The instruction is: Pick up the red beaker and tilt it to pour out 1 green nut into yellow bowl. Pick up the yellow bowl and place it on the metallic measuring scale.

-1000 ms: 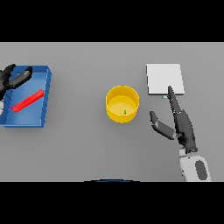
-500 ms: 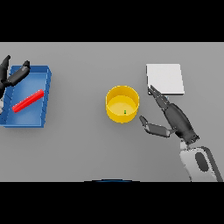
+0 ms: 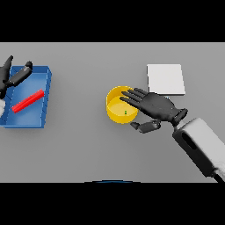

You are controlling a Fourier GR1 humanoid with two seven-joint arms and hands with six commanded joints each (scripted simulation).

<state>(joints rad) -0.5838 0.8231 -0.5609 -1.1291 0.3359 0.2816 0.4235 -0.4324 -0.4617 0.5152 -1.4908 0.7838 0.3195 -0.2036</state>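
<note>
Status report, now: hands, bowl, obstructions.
Right hand open, fingers over yellow bowl rim. Left hand open above blue tray. Green nut in bowl. Scale unobstructed.

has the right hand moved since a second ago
Yes. The right hand has swung toward the robot's left, away from the measuring scale, and its fingers now reach over the yellow bowl's rim, which has not shifted.

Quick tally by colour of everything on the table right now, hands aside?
Yellow: 1, yellow bowl
Green: 1, green nut inside the bowl
Red: 1, red beaker lying in the tray
Blue: 1, blue tray
Metallic: 1, measuring scale
Total: 5
</note>
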